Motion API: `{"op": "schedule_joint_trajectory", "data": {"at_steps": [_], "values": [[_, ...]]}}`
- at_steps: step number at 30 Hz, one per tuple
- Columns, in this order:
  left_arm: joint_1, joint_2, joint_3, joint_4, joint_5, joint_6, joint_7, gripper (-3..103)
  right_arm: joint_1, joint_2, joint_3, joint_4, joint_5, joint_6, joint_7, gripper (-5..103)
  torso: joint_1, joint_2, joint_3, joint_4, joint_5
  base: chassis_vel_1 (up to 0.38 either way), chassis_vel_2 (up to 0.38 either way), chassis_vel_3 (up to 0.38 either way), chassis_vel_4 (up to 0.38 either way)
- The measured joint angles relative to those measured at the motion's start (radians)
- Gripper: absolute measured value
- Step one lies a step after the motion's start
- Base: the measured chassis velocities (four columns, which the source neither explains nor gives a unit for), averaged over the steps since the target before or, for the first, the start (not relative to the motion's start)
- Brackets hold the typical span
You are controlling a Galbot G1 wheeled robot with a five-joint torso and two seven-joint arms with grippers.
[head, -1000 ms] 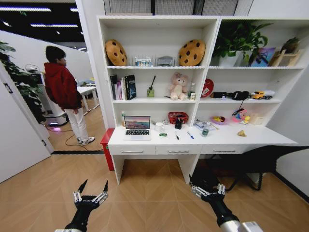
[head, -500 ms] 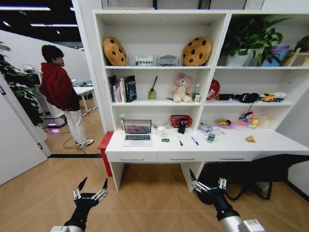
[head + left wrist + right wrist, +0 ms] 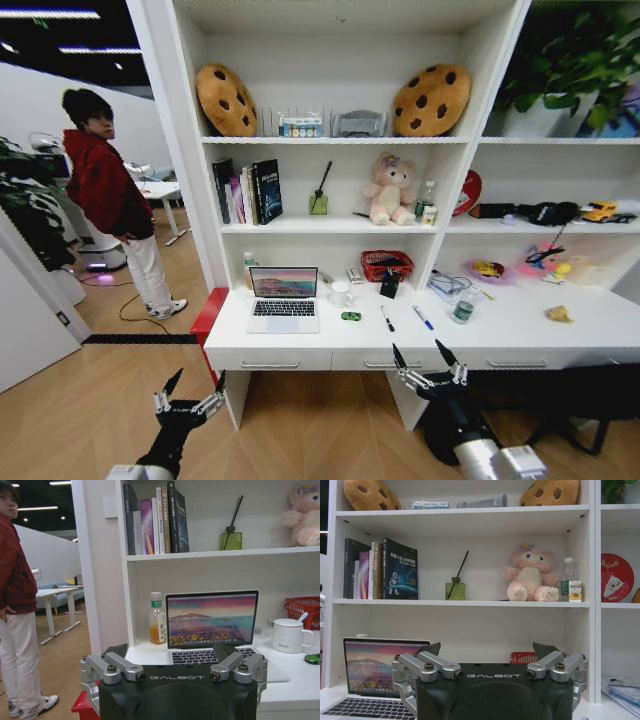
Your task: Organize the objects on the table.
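Note:
The white table (image 3: 520,335) stands ahead under the shelves. On it are a silver laptop (image 3: 284,300), open, a tiny green toy car (image 3: 351,316), a black pen (image 3: 386,319), a blue pen (image 3: 423,318), a black pen cup (image 3: 390,285), a clear water bottle (image 3: 462,311) and a yellow scrap (image 3: 558,314). My left gripper (image 3: 197,380) is open and empty, above table height in front of the desk's left end. My right gripper (image 3: 421,352) is open and empty in front of the desk, above table height. The left wrist view shows the laptop (image 3: 212,625) and toy car (image 3: 314,658).
A white mug (image 3: 340,293) and a red basket (image 3: 386,265) sit behind the pens. A red stool (image 3: 208,315) stands at the desk's left end. A person in a red hoodie (image 3: 105,190) stands farther left. Dark furniture (image 3: 560,395) fills the space under the right side.
The whole picture has grown: the camera has moved closer to the desk. Both grippers stay open and above table height, the right one now in front of the desk.

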Motion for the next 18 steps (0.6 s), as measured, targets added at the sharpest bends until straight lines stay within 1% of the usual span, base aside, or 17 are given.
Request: {"op": "schedule_joint_trajectory", "data": {"at_steps": [2, 4, 8, 9, 10, 13, 15, 16, 18], "values": [[0.0, 0.001, -0.001, -0.002, 0.0, 0.001, 0.0, 97, 0.002, -0.001, 0.002, 0.0, 0.001, 0.002, 0.001, 100, 0.0, 0.0, 0.0, 0.0001, -0.0002, -0.226, 0.238, 0.225, -0.228], [0.001, 0.004, -0.005, -0.008, -0.004, 0.003, 0.0, 97, 0.007, -0.001, 0.003, -0.001, 0.002, 0.02, 0.002, 100, 0.0, 0.0, 0.0, 0.0006, 0.0, -0.21, 0.234, 0.227, -0.207], [0.002, 0.013, -0.015, -0.015, -0.015, 0.008, 0.0, 97, 0.008, -0.001, 0.0, -0.016, 0.002, 0.066, 0.003, 100, 0.0, 0.0, 0.0, -0.0001, -0.0002, -0.209, 0.215, 0.206, -0.205], [0.002, 0.013, -0.015, -0.015, -0.015, 0.008, 0.0, 97, 0.008, -0.001, 0.0, -0.016, 0.002, 0.066, 0.003, 100, 0.0, 0.0, 0.0, -0.0001, -0.0002, -0.156, 0.183, 0.202, -0.183], [0.0, 0.017, -0.018, -0.015, -0.02, 0.008, 0.0, 97, 0.01, -0.001, 0.0, -0.018, 0.002, 0.073, 0.004, 100, 0.0, 0.0, 0.0, 0.0004, 0.0001, -0.156, 0.158, 0.158, -0.183], [-0.009, 0.034, -0.028, -0.012, -0.034, 0.011, -0.001, 97, 0.021, -0.002, 0.0, -0.023, -0.001, 0.077, -0.004, 100, 0.001, 0.0, 0.0, 0.0004, -0.0001, -0.105, 0.122, 0.106, -0.093], [-0.033, 0.069, -0.033, 0.0, -0.06, 0.032, -0.006, 95, 0.042, -0.009, 0.003, -0.034, -0.008, 0.077, -0.03, 100, 0.0, 0.0, 0.0, 0.0005, 0.0, -0.054, 0.078, 0.055, -0.009], [-0.033, 0.069, -0.033, 0.0, -0.06, 0.032, -0.006, 95, 0.042, -0.009, 0.003, -0.034, -0.008, 0.077, -0.03, 100, 0.0, 0.0, 0.0, 0.0005, 0.0, -0.023, 0.052, 0.055, -0.002], [-0.095, 0.169, -0.03, 0.039, -0.096, 0.069, -0.012, 97, 0.045, -0.011, 0.009, -0.062, -0.033, 0.09, -0.061, 100, -0.001, 0.0, 0.0, 0.0002, -0.0004, 0.0, 0.0, 0.0, 0.0]]}}
